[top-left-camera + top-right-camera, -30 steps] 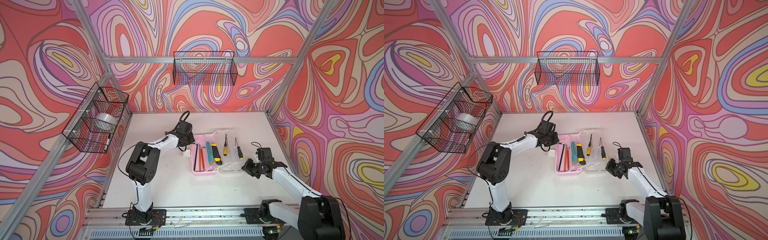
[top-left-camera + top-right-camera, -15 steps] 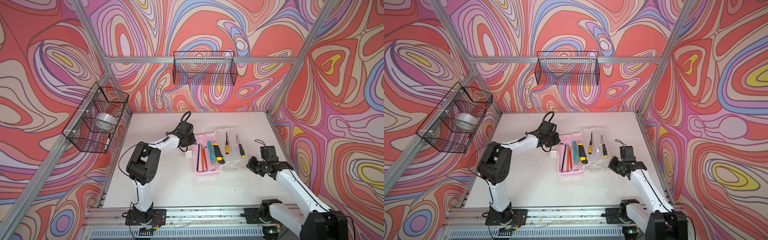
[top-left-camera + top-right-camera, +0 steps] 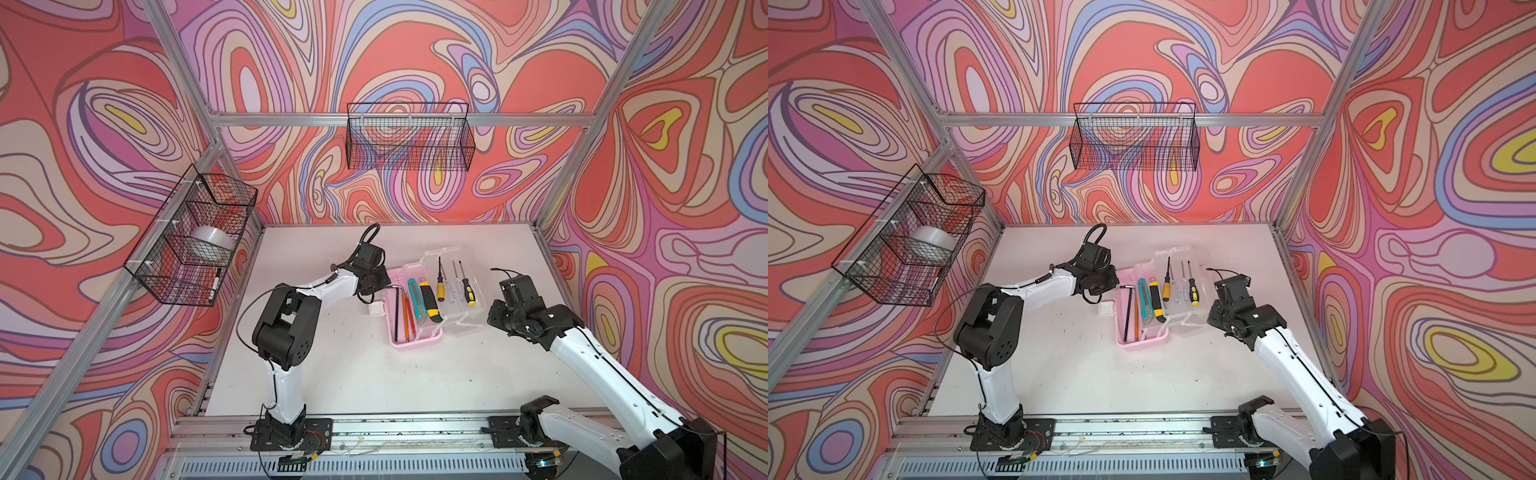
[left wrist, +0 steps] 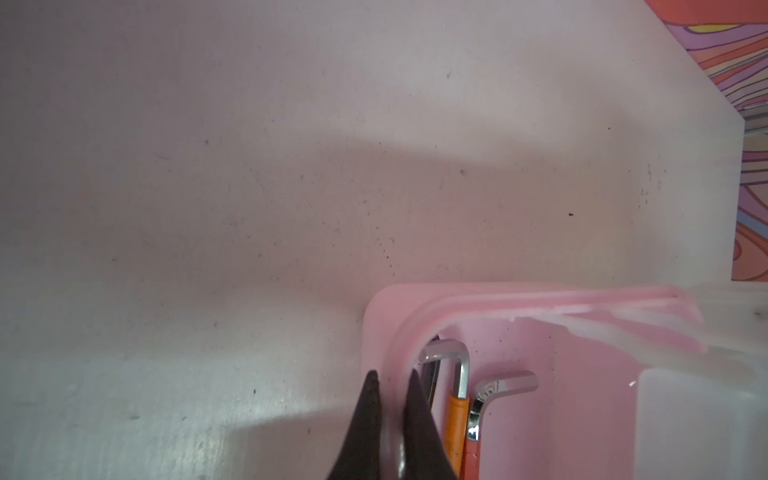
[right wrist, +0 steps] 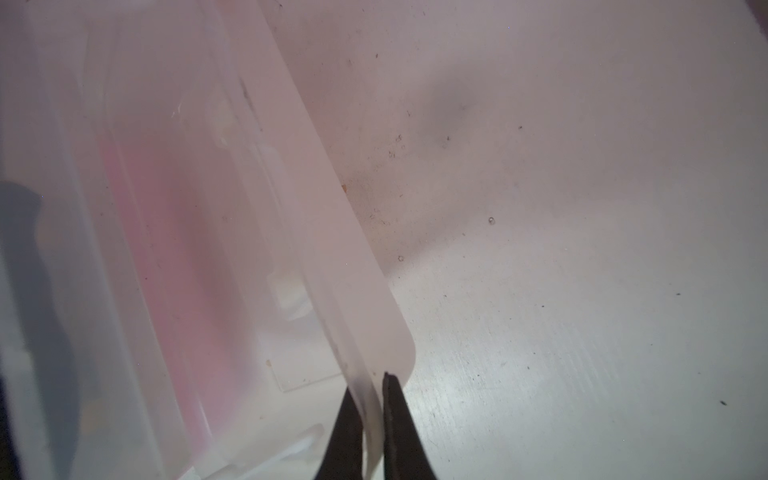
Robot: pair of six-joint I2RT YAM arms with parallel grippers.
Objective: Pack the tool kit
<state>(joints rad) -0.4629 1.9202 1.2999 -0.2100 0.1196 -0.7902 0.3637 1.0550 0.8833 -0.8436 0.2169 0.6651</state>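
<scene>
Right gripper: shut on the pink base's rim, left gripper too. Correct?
No: the right gripper is shut on the edge of the clear lid, as the right wrist view shows. The left gripper is shut on the pink base's rim.

Both top views overlook the table (image 3: pixel 332 365); wrist views sit close

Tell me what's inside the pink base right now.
Inside the pink base: a dark hex key, orange rods, a teal knife and a yellow-black knife. The screwdrivers lie on the clear lid instead. The floor beneath the knives is covered.
</scene>
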